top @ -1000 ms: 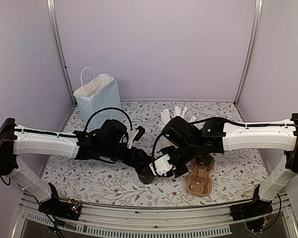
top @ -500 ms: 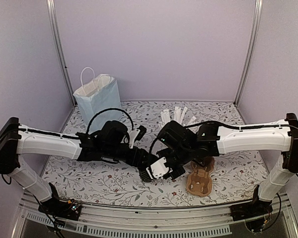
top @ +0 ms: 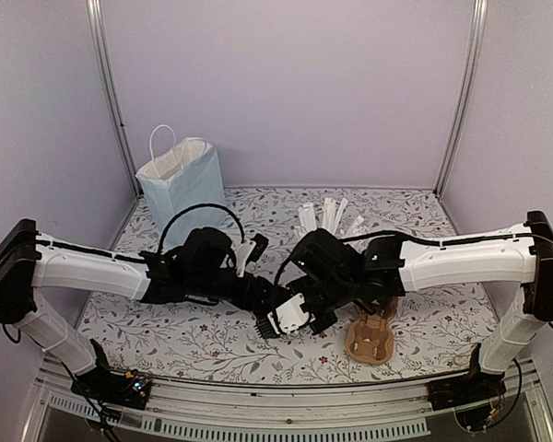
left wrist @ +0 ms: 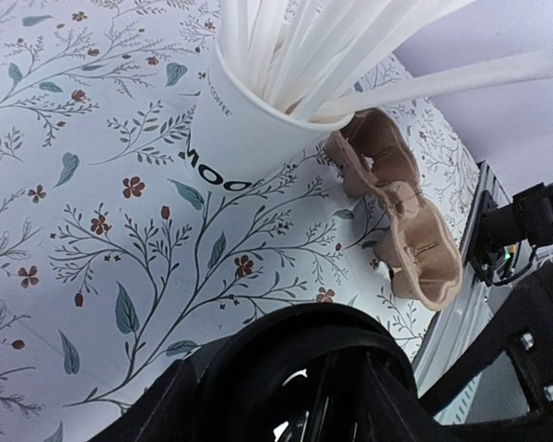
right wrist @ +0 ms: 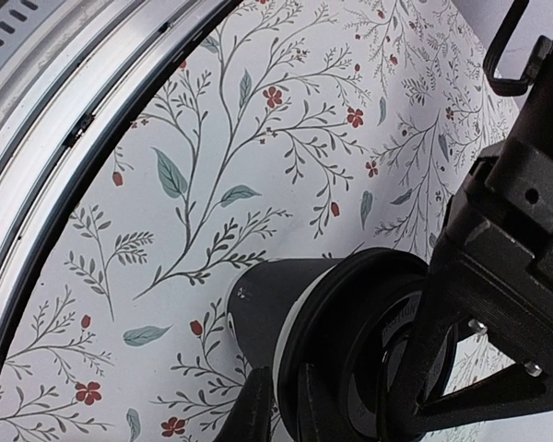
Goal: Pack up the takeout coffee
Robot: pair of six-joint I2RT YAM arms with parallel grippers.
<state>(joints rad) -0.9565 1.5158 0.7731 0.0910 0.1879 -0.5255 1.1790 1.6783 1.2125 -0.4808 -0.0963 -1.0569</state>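
Takeout coffee, a small black paper cup with a white rim (right wrist: 263, 308), is near the middle of the floral-printed worktop (top: 166, 336), a little toward its near edge, where the two arms meet. Whether its base touches the surface I cannot tell.

Largest of all, a pale blue paper bag with a white handle (top: 180, 184) stands open in the far left corner, well apart from the cup. A brown moulded-pulp cup carrier (top: 370, 339) lies toward the near right, just beside the right arm's wrist. A white paper cup of tall wrapped white sticks (left wrist: 240, 129) stands just beside the carrier, on its far side.

The left end effector (top: 265, 319) appears clamped around the black cup, which fills the space at its tips in the left wrist view. The right end effector (top: 295, 318) is pressed in close at the cup's rim end. Its fingers are mostly hidden, but they are nearly together. A black ring beyond the white rim may be a lid.

I judge the cup light and thin-walled, easily dented by a hard squeeze. If filled, it would spill quickly when tipped, and its smooth paper could slip. The best hold is around the wall just under the stiffer rim, gentle and upright.
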